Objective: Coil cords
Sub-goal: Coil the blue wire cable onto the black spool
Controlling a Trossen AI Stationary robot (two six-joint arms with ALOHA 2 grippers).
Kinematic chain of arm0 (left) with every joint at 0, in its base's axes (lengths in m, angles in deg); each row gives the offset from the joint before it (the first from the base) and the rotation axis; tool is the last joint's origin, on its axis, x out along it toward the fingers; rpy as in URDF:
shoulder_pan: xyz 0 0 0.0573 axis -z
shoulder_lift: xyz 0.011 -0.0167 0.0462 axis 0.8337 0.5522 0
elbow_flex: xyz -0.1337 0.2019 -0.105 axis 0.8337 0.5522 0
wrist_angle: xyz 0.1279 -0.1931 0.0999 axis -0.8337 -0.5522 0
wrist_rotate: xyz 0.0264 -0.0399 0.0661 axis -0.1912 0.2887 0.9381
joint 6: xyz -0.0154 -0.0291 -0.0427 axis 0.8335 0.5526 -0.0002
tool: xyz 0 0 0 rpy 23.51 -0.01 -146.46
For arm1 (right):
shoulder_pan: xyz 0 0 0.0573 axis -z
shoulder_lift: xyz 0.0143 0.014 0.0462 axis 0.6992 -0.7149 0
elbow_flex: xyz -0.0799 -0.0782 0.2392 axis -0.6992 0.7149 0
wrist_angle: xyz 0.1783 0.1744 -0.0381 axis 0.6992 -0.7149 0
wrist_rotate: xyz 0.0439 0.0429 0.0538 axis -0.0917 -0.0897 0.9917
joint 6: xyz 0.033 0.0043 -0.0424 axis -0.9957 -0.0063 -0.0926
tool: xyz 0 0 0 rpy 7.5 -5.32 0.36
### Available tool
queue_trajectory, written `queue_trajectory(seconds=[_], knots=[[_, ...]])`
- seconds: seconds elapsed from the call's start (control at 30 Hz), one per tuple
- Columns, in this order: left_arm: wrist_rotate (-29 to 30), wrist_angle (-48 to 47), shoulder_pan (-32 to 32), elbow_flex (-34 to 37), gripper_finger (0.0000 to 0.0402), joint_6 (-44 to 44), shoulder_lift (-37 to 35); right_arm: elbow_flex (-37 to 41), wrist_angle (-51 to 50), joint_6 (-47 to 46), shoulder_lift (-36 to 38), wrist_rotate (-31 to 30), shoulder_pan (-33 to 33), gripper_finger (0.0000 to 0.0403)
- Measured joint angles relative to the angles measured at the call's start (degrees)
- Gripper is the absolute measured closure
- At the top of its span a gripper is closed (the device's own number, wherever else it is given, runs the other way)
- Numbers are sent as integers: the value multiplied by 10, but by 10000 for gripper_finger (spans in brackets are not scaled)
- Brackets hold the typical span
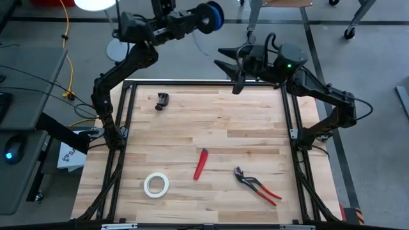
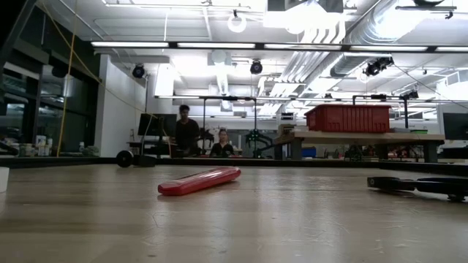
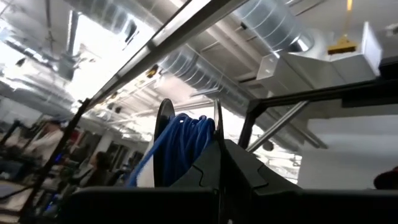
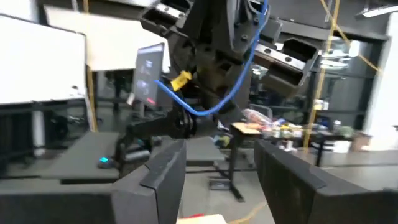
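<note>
I find the left gripper [image 1: 203, 19] raised past the table's twelve o'clock edge, clamped on the black spool [image 1: 211, 16] wound with blue wire [image 3: 180, 146]. The right gripper [image 1: 229, 59] hovers near one o'clock, fingers apart and empty, facing the wire's slack, curved free end. The wire looks light, limp and snag-prone; I would pinch the curve's lowest point gently.

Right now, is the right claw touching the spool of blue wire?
Apart. The high view shows the right claw, fingers open, above the table's far edge, with clear floor between it and the spool of blue wire, which the left claw holds shut.
</note>
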State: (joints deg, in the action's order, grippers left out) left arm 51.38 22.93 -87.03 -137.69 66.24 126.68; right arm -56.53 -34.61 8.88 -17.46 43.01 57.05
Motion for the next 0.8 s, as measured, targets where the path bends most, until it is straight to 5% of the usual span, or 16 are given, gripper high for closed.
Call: queue_trajectory(seconds=[0.43,0.8], knots=[[9,-24,12,0,402,-46,0,0,2,40,0,-68,0,219],[42,-26,28,0,402,-76,0,0,26,40,-2,-48,0,219]])
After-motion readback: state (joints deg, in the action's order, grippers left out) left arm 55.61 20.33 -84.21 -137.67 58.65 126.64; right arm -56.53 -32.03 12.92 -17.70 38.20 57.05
